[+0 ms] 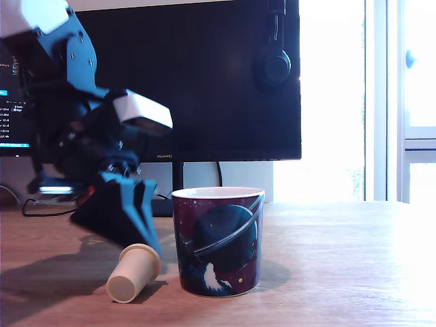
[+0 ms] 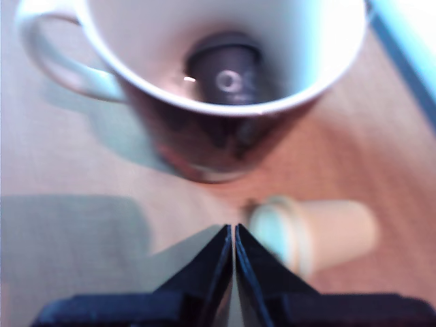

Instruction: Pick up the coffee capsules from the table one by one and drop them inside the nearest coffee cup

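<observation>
Two capsules show in all. From the exterior view, the beige capsule (image 1: 134,272) lies on its side on the counter (image 1: 327,272), just beside the cup (image 1: 218,240) on the exterior view's left, with the arm (image 1: 119,204) reaching down over it. A dark monitor (image 1: 204,75) stands behind the cup. From the wrist view, the jaws are pressed together, gripping nothing, their tips just beside the beige capsule's rim. The grey capsule (image 2: 228,68) sits inside the cup, which here shows a white handle (image 2: 61,61).

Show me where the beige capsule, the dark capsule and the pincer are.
beige capsule (image 1: 134,273), exterior view, its side wall.
dark capsule (image 2: 228,68), wrist view, its top, inside the cup.
pincer (image 2: 231,235), wrist view, between its fingertips.
</observation>
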